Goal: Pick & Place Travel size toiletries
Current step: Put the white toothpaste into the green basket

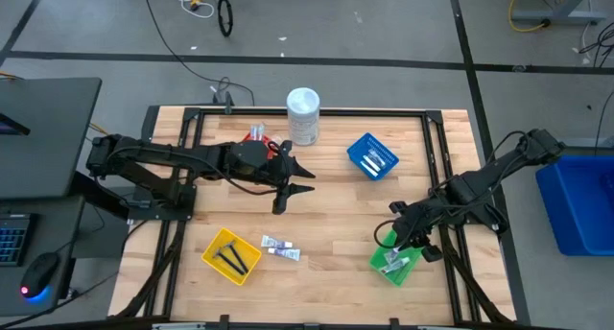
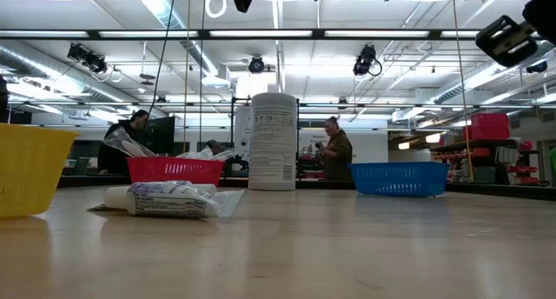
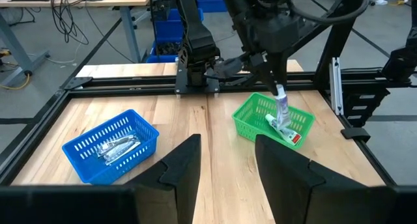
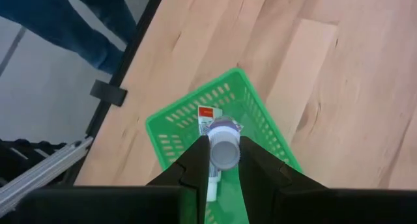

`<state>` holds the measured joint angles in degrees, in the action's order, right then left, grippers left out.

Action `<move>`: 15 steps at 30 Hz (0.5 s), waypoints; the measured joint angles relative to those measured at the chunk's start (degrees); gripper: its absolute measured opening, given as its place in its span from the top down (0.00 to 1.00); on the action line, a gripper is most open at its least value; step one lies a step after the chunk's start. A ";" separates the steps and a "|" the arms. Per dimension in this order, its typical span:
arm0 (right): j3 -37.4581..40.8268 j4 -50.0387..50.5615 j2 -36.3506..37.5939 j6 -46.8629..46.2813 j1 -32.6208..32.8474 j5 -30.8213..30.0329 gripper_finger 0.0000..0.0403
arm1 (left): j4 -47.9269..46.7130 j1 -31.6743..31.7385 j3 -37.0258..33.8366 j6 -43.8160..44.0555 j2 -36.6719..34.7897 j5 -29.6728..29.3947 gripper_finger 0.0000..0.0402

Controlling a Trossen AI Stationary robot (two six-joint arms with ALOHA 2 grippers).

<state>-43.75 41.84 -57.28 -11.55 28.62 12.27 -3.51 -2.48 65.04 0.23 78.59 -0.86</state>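
Right gripper (image 4: 225,160) clamping tube (image 4: 224,149) above green basket (image 4: 171,129)

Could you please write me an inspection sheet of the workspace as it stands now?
Surface: wooden table, framed by black rails.
Job's things: two tubes lie loose near the yellow basket; black pieces in it; packets in the blue basket; a tube in the green basket.
Clutter: tall white container; red basket.
Grippers: right gripper shut on a white tube above the green basket; left gripper open, empty, mid-table.
Cables: on the floor beyond the table.
Surroundings: people at benches behind.
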 joint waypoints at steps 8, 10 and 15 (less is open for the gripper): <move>2.78 -3.59 0.00 -0.02 -0.02 0.48 0.82 | -0.01 0.00 0.00 0.00 0.00 -0.02 0.62; 3.59 -3.74 0.00 -0.32 -0.02 1.65 0.82 | -0.02 0.00 0.00 0.00 0.00 -0.02 0.62; 5.27 -4.99 0.00 -4.80 0.00 3.39 0.76 | 0.00 -0.01 0.00 0.00 0.00 -0.03 0.62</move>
<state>-38.47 36.85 -57.28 -16.36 28.62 15.67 -3.51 -2.49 65.04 0.23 78.59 -0.89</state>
